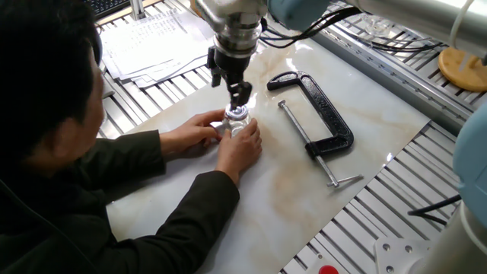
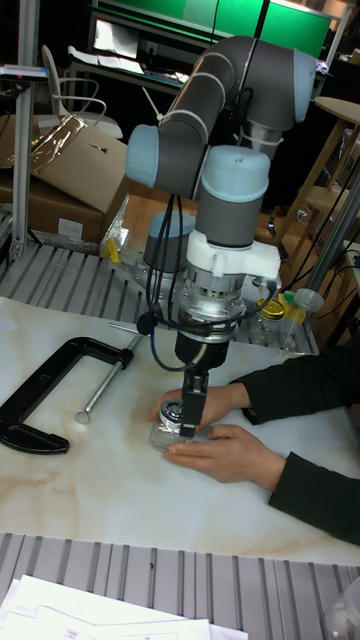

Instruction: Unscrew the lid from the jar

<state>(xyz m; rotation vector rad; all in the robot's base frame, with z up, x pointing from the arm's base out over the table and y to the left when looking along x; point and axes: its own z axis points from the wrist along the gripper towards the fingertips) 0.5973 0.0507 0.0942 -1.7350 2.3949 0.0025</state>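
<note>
The small clear glass jar (image 1: 237, 128) (image 2: 163, 434) stands on the marble board, and a person's two hands (image 1: 228, 141) (image 2: 225, 450) hold it steady. Its shiny lid (image 1: 237, 113) (image 2: 174, 411) sits on top. My gripper (image 1: 238, 105) (image 2: 188, 420) comes straight down onto the lid, its black fingers closed against the lid's sides. In the tall fixed view the near finger (image 2: 192, 400) covers the right part of the lid.
A black C-clamp (image 1: 323, 122) (image 2: 40, 400) lies on the marble board (image 1: 304, 190) right of the jar. The person's head and arms (image 1: 61, 137) fill the left side. Papers (image 1: 144, 42) lie at the back left, and a tan wooden disc (image 1: 460, 68) at the far right.
</note>
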